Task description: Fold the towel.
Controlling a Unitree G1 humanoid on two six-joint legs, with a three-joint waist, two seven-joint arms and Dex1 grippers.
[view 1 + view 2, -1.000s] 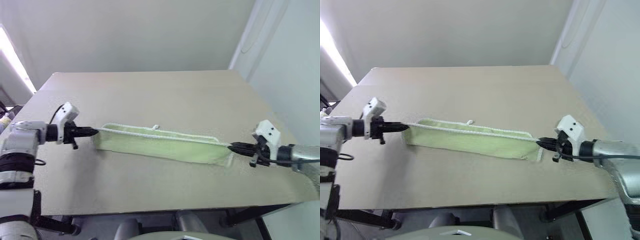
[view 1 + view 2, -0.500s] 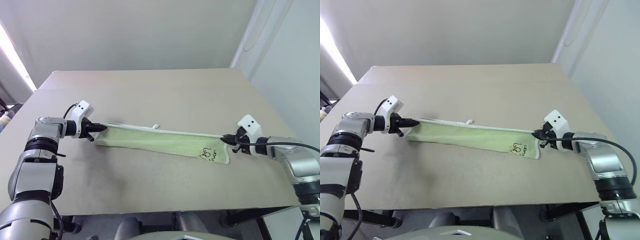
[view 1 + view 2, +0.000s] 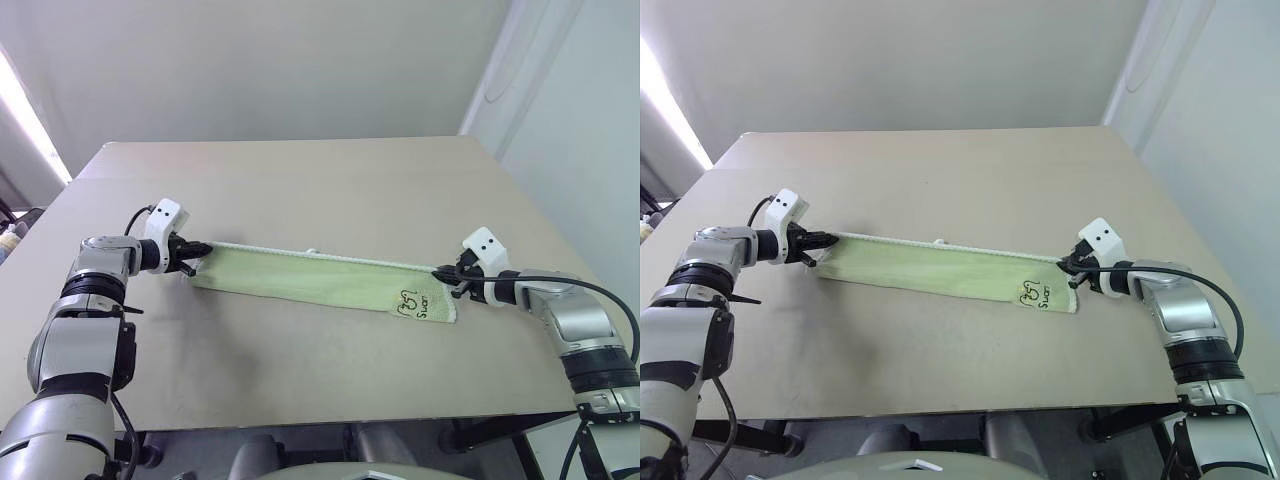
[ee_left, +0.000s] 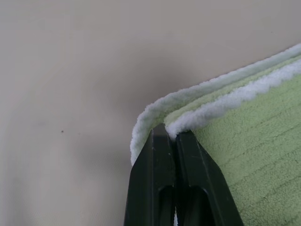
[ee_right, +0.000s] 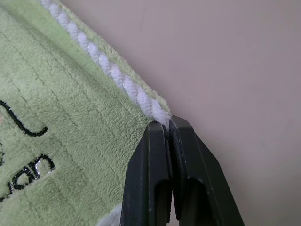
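The towel [image 3: 325, 282], already doubled into a long strip, lies across the table [image 3: 320, 190] between my arms. My left gripper [image 4: 175, 136] has its fingers clamped on the upper layer's corner at one end; my right gripper [image 5: 168, 123] is pinched shut on the corded edge at the other, near the embroidered mark [image 3: 421, 304]. Risk, as I judge it: letting go unevenly, or dragging while withdrawing, could pull the layers out of line.
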